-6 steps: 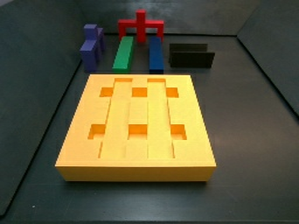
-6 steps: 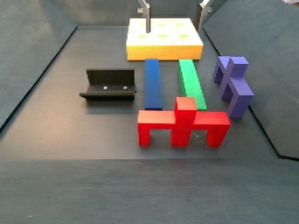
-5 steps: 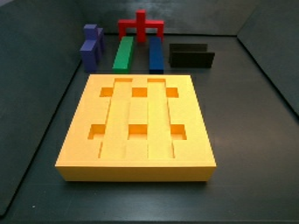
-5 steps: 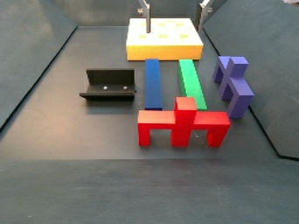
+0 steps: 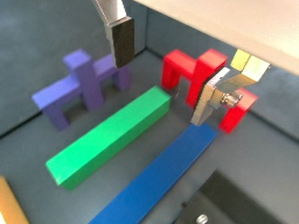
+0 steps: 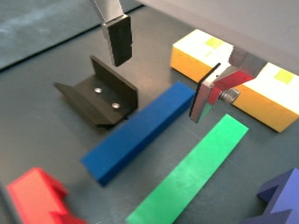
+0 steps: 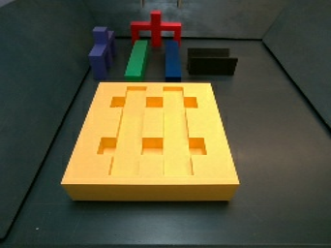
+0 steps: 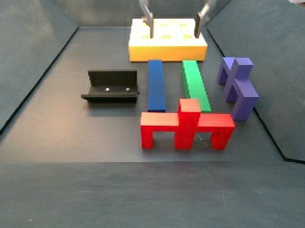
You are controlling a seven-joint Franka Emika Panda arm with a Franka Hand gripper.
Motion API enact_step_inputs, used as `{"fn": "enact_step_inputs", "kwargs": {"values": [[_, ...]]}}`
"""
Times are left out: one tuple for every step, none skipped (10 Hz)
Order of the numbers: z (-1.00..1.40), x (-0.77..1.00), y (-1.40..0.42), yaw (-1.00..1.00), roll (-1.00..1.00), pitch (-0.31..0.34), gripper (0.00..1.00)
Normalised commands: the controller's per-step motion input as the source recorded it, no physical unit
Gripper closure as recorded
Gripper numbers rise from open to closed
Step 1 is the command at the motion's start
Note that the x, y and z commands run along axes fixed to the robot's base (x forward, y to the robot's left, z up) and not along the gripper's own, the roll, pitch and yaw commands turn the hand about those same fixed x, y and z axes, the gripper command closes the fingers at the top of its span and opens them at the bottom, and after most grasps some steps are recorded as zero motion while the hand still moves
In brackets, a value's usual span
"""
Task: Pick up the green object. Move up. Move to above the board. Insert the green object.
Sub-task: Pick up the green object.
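Green bar (image 8: 195, 85) lies untouched on the floor, blue bar (image 8: 155, 84) at its 9 o'clock, so we judge pick-up not yet begun; gripper (image 6: 163, 70) hangs above, fingers (image 6: 118, 41) spread and empty, and must next descend astride it.

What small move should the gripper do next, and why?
Probably descend toward the green bar. The gripper is open, holds nothing and is above the pieces; in both wrist views the bar lies flat beside the blue bar, untouched.
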Motion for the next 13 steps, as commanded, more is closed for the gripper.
{"fn": "enact_step_inputs", "kwargs": {"values": [[-0.79, -0.39, -0.21, 0.00, 0.00, -0.237, 0.00], [-0.84, -0.53, -0.04, 0.00, 0.03, -0.229, 0.00], [-0.86, -0.43, 0.00, 0.00, 0.08, -0.206, 0.00], [-0.81, -0.33, 0.00, 0.00, 0.14, -0.150, 0.00], [-0.75, -0.20, -0.05, 0.00, 0.22, -0.091, 0.00], [-0.62, 0.00, -0.13, -0.04, 0.24, -0.044, 0.00], [-0.55, 0.15, -0.05, -0.13, 0.19, 0.000, 0.00], [-0.54, 0.25, 0.00, -0.14, 0.16, 0.049, 0.00], [-0.43, 0.04, -0.02, -0.06, 0.14, 0.036, 0.00], [-0.32, -0.06, 0.00, 0.00, 0.15, 0.026, 0.00], [-0.25, -0.16, -0.02, -0.03, 0.11, 0.006, 0.00], [-0.26, -0.06, -0.06, 0.00, 0.08, 0.000, 0.00], [-0.32, -0.01, -0.05, 0.00, 0.07, 0.000, 0.00]]}}
